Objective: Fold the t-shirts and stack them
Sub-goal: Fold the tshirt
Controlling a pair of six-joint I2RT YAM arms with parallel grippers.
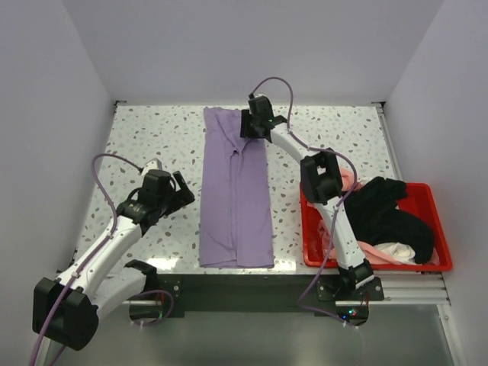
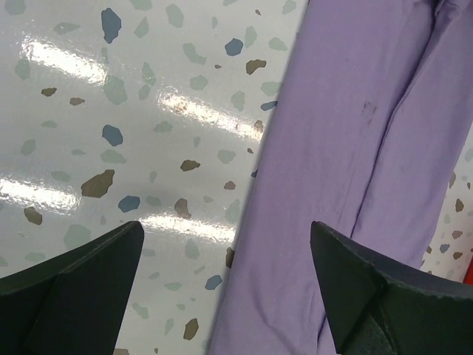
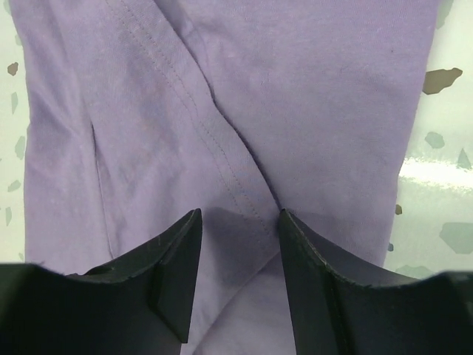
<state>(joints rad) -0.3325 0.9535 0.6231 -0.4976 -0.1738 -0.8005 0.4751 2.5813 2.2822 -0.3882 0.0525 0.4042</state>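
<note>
On a speckled table (image 1: 145,137) between white walls, a lavender t-shirt (image 1: 236,191) lies folded into 1 long strip, its long axis running from the near edge to the far edge. Which end holds the collar cannot be told. The overhead camera shows the red bin (image 1: 438,229) at the right, just beside the strip's near half, heaped with a black shirt (image 1: 389,213), a salmon-pink shirt (image 1: 349,181) and a white shirt (image 1: 396,250). It also places the right gripper (image 1: 255,122) over the strip's far end and the left gripper (image 1: 179,191) over bare table, just left of the strip's middle. The left wrist camera shows that gripper (image 2: 225,229) spread wide and holding nothing, with the shirt's left edge (image 2: 244,222) running up between its fingers. Only the right wrist camera reveals a stitched seam (image 3: 199,126) and a raised crease leading into the narrow gap of the right gripper (image 3: 238,218). Its fingers (image 3: 174,259) stand low against the cloth, and whether they pinch it cannot be told.
</note>
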